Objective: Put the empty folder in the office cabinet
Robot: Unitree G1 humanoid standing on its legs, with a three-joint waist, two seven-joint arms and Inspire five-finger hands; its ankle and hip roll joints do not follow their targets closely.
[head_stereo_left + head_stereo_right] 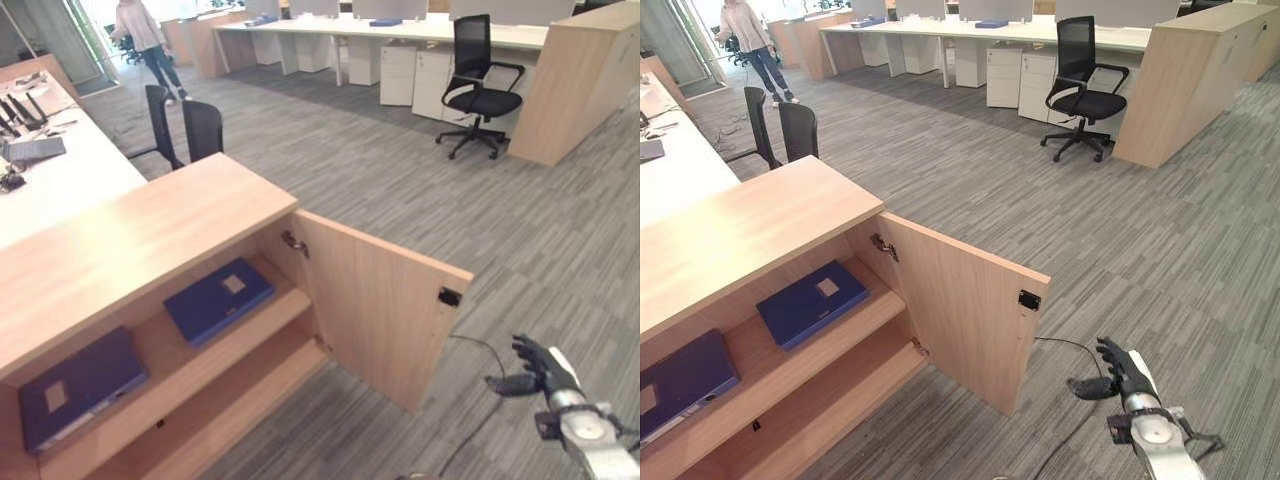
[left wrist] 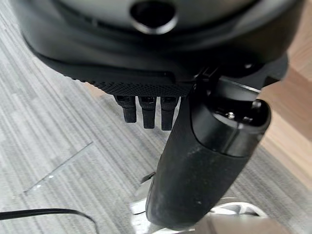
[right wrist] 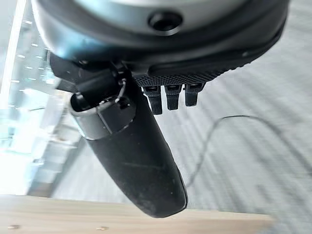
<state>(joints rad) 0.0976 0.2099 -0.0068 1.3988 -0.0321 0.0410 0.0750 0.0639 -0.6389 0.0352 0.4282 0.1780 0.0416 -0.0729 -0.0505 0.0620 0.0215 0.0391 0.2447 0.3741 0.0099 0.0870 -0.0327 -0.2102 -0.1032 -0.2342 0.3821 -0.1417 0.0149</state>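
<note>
The wooden office cabinet [image 1: 150,225] stands at the left with its door [image 1: 385,315] swung wide open. Two dark blue folders lie flat on its upper shelf: one [image 1: 218,298] near the door hinge, the other [image 1: 78,386] further left. The lower shelf [image 1: 210,425] holds nothing that I can see. My right hand [image 1: 535,368] hovers low over the carpet, to the right of the door, open and holding nothing; its straight fingers [image 3: 168,96] show in the right wrist view. My left hand [image 2: 146,111] shows over the carpet, fingers relaxed and holding nothing.
A white desk [image 1: 60,185] with a keyboard runs behind the cabinet, with two black chairs [image 1: 190,128] beside it. A black swivel chair [image 1: 482,78] and a wooden partition [image 1: 580,85] stand at the back right. A person [image 1: 148,40] walks far off. Grey carpet spreads right of the door.
</note>
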